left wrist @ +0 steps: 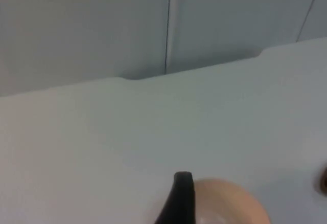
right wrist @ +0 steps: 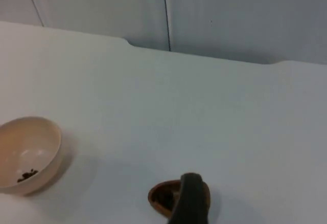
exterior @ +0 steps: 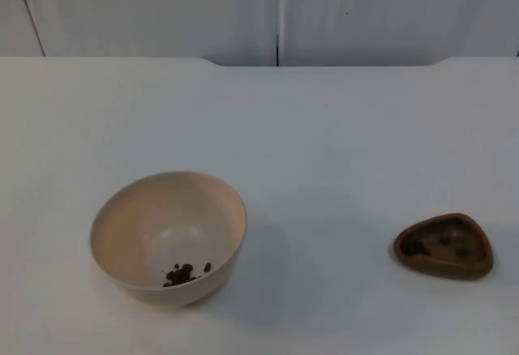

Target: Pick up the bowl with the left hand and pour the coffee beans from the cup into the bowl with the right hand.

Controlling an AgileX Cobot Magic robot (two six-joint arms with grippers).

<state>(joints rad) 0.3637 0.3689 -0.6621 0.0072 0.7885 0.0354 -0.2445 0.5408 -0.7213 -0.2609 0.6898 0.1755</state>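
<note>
Left wrist view has the left gripper's fingertip (left wrist: 181, 196) over the bowl (left wrist: 225, 203); whether it is released or clenched I cannot tell. Right gripper's fingertip (right wrist: 190, 198) hangs over the cup (right wrist: 163, 197); same doubt there. Top view: bowl (exterior: 168, 237) sits on the table (exterior: 324, 144) with a few beans (exterior: 185, 273) inside, the cup (exterior: 444, 245) well apart to its right, each apparently placed near its own arm

A white table top (exterior: 324, 144) ends at a grey partition wall (exterior: 162, 6) split by what looks like a vertical seam (exterior: 276, 14).
</note>
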